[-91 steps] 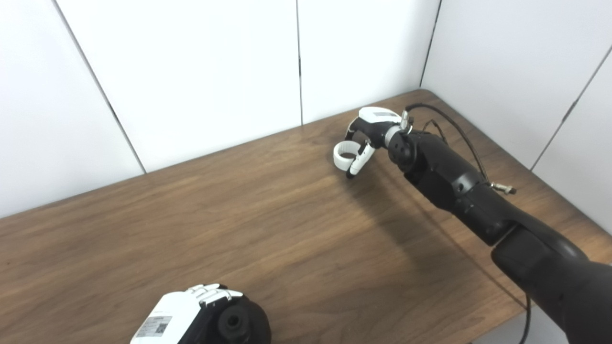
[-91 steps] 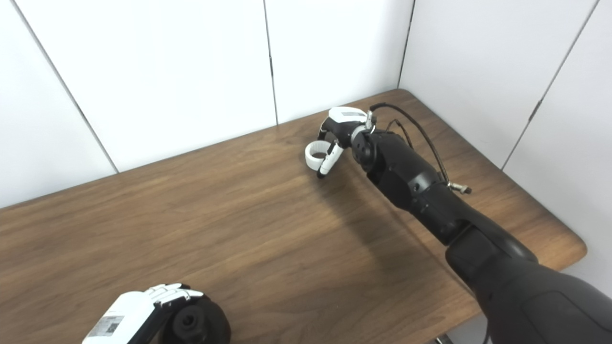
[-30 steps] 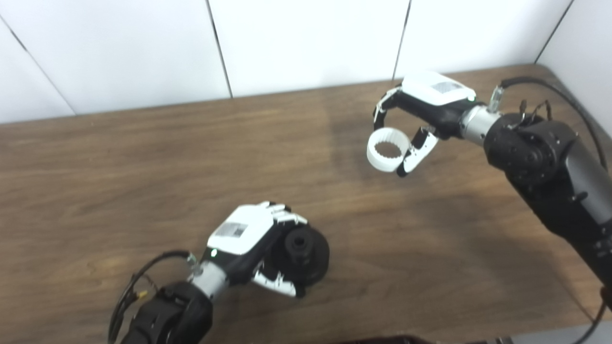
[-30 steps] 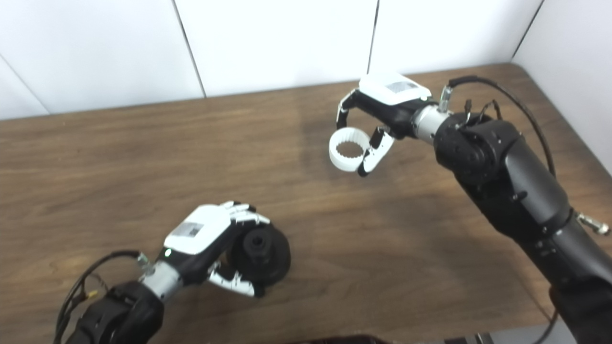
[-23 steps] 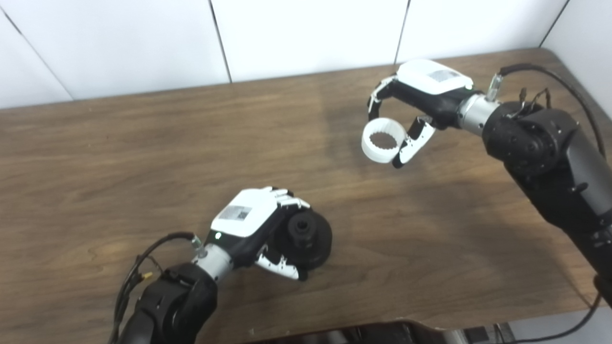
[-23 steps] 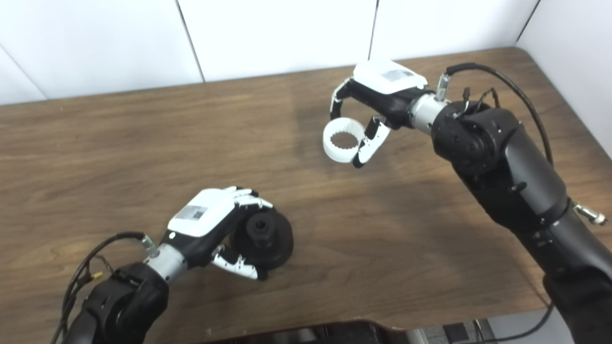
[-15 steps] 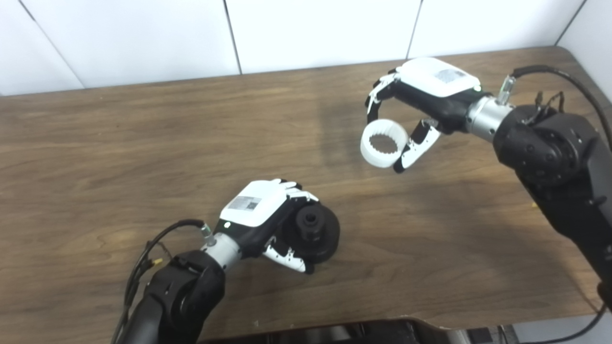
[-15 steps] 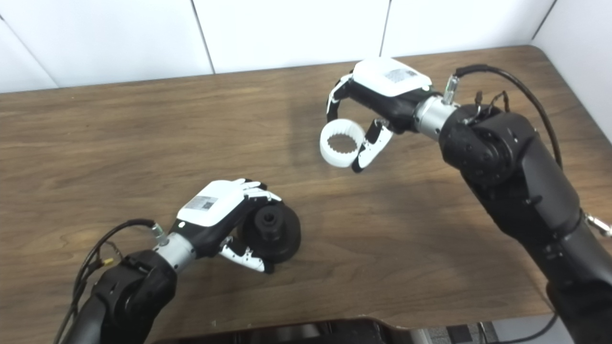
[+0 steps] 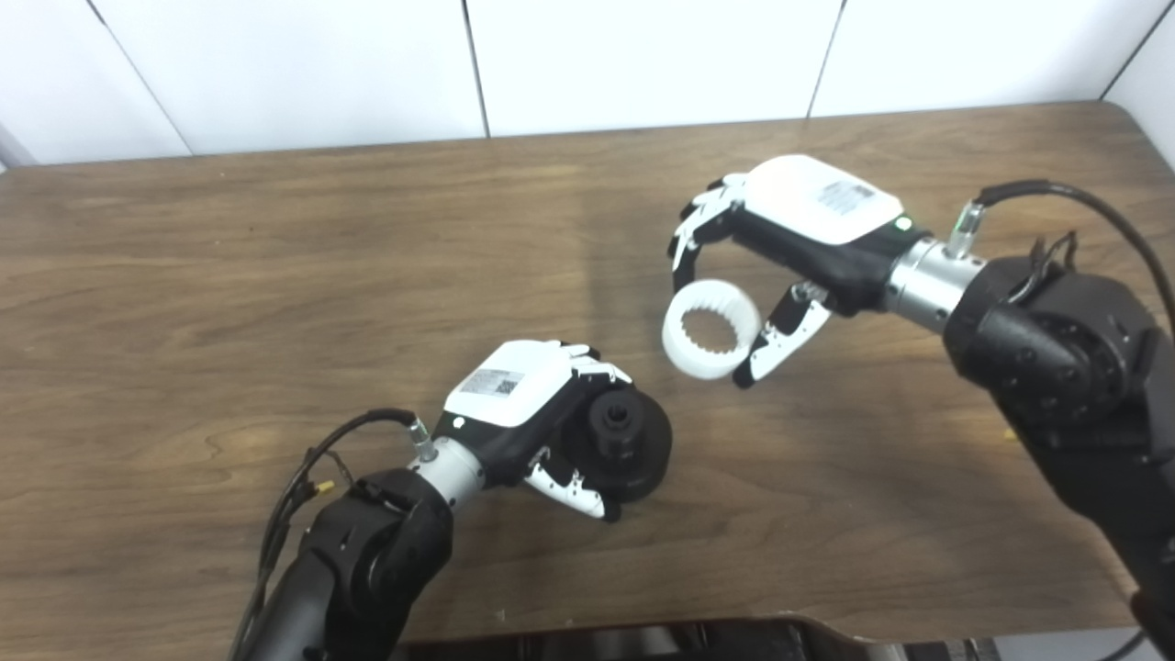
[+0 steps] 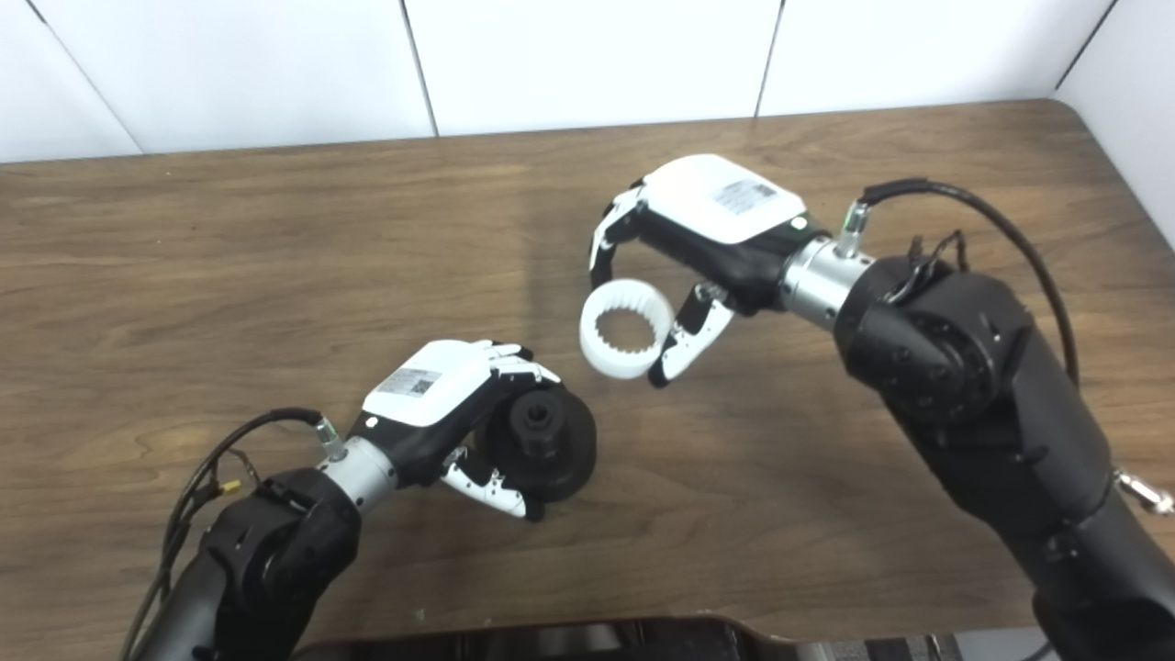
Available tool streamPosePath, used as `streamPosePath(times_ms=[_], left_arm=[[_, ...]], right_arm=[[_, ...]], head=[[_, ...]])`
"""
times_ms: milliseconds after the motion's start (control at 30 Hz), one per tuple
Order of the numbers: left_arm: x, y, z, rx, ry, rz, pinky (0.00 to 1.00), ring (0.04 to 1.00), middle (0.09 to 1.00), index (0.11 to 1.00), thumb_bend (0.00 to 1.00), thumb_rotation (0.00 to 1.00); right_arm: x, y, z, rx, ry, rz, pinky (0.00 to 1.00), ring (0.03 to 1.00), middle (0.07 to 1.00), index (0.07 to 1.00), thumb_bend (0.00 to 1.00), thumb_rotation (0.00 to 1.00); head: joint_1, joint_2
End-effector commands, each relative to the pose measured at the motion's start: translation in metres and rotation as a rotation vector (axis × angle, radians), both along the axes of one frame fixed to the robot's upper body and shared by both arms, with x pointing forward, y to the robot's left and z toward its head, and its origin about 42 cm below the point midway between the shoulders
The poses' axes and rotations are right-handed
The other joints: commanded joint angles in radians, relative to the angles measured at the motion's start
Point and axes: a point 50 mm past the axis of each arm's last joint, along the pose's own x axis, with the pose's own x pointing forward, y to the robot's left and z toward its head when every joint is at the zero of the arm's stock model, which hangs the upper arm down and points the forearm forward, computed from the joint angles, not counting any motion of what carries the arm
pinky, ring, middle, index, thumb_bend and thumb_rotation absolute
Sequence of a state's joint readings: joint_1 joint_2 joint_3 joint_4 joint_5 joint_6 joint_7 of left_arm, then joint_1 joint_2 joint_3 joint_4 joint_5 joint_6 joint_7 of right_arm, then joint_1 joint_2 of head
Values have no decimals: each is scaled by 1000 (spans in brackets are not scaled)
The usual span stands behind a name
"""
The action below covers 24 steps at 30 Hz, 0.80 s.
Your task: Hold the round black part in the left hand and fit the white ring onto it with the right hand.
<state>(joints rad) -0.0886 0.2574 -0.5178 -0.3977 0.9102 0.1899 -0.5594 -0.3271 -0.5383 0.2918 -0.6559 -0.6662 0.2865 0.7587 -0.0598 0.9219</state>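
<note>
Left robot hand (image 9: pixel 514 408) clamps the round black part (image 9: pixel 624 441), hub facing out, near the counter (image 9: pixel 184 275) front edge, ready for the white ring (image 9: pixel 710 329) clamped in the right robot hand (image 9: pixel 799 229).

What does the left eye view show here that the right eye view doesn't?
Only the left eye view: the table's far left corner, with a dark gap in the wall beside it. Only the right eye view: a metal fitting on the right forearm and more of the table's right edge. Both: the left hand gripping the round black part, and the right hand holding the white ring clear of it.
</note>
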Motion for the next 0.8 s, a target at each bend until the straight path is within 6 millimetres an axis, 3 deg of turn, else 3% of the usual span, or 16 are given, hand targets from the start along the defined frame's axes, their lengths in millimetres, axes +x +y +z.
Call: streamPosePath(times_ms=[0, 767], left_arm=[[-2, 2, -17, 79, 92, -4, 935, 907, 803, 482, 526, 64], [-3, -2, -14, 71, 96, 7, 950, 913, 805, 482, 526, 63]], right_arm=[[-5, 7, 12, -3, -81, 53, 911, 850, 744, 480, 527, 141], [-10, 42, -28, 11, -4, 116, 914, 868, 757, 480, 527, 142]], head=[[1, 0], [1, 11]])
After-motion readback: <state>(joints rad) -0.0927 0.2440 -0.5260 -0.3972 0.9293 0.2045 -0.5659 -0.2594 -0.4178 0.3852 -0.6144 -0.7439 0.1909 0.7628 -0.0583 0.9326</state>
